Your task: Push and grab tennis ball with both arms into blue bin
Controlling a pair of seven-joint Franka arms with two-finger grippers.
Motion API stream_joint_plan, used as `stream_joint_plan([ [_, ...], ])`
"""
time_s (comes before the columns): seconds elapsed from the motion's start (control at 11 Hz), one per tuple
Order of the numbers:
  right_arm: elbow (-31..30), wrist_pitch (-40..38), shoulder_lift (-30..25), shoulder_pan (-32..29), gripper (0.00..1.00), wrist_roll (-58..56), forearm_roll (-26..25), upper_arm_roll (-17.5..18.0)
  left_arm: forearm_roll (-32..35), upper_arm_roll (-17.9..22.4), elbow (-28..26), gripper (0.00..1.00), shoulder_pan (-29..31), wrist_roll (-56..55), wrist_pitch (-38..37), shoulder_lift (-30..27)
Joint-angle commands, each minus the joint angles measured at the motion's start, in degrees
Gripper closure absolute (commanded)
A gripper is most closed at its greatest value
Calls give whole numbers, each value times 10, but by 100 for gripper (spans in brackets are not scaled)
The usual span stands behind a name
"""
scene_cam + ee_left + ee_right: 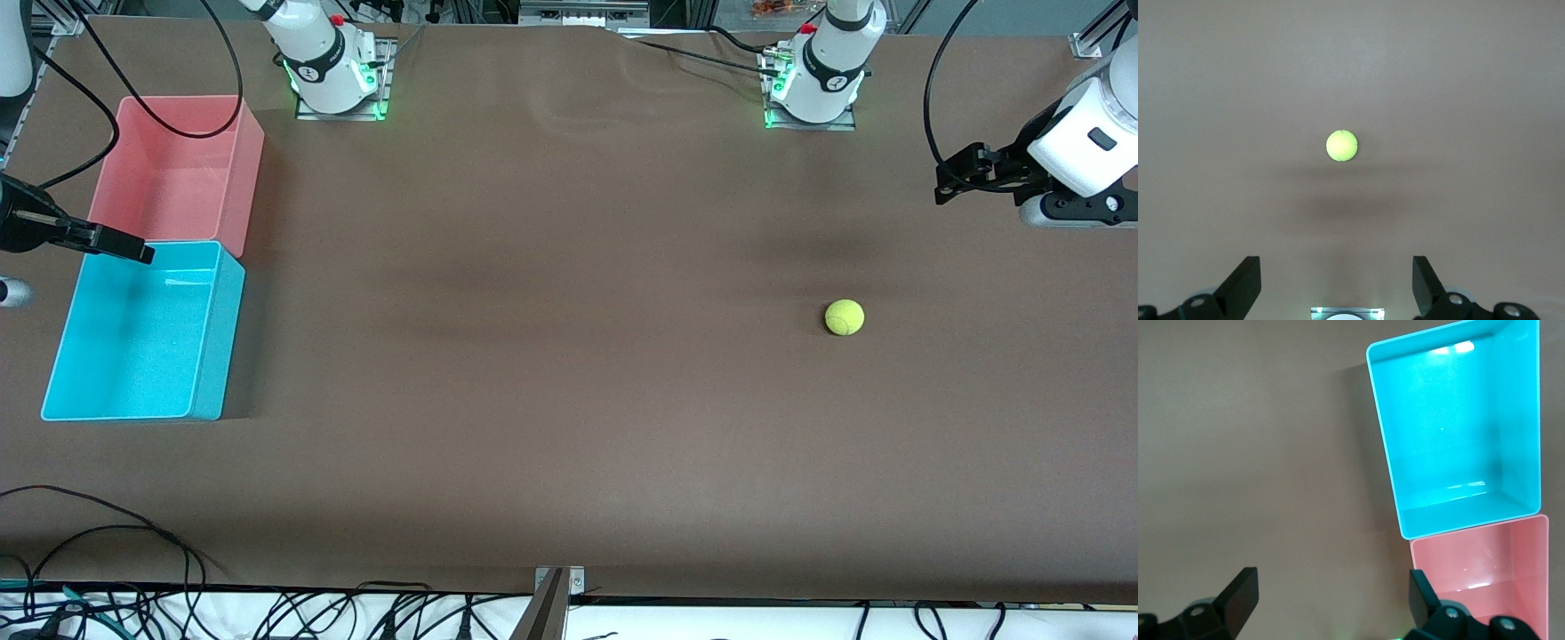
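Observation:
The tennis ball (844, 317) is a small yellow-green ball resting on the brown table toward the left arm's end; it also shows in the left wrist view (1341, 145), alone on the mat. My left gripper (949, 178) hangs open high above the table at that end, well apart from the ball, and nothing sits between its fingers (1245, 280). The blue bin (218, 338) stands empty at the right arm's end. My right gripper (124, 244) hovers open over the blue bin's rim where it meets the pink bin, with nothing in it (1331, 583).
A pink bin (178, 169) of the same size stands against the blue bin (1451, 420), farther from the front camera, and shows in the right wrist view (1485, 567). Both arm bases (333, 84) (813, 89) stand at the table's back edge. Loose cables (107, 533) lie at the front corner.

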Motion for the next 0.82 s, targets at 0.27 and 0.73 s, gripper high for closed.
stream_joint_plan([
  [0.27,10,-17,3,-3,0,-2,9,1,7,-5,2,0,3,0,-4,-3],
  [0.73,11,-17,4,-4,0,-3,10,0,14,-4,-31,0,4,0,18,-3],
])
